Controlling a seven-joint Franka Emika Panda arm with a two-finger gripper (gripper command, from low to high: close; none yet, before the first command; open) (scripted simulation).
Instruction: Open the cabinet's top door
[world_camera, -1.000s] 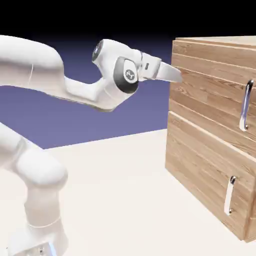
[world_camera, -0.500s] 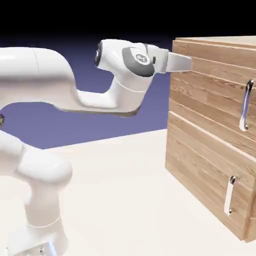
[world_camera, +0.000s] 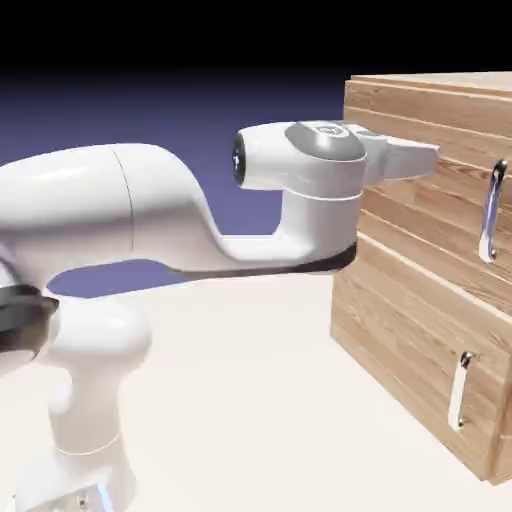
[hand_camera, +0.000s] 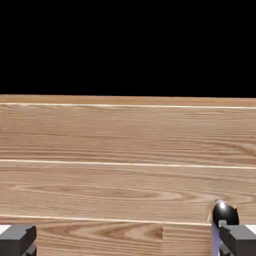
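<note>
My empty gripper (world_camera: 437, 163), fingers wide, has swung right, nearer the top door's handle (world_camera: 492, 212); lining up comes next

Cabinet with two handled front panels (world_camera: 420, 290): light-brown wood, darker streaked horizontal grain, pale lines between the planks. Curved bar handle on the upper wood-plank door (world_camera: 491, 212): silver with blue-violet and near-black reflections. Robot arm (world_camera: 165, 205) is glossy white with dark-grey patches; tabletop (world_camera: 250, 400) is plain cream; backdrop (world_camera: 200, 110) grades from black to blue-violet.
</note>
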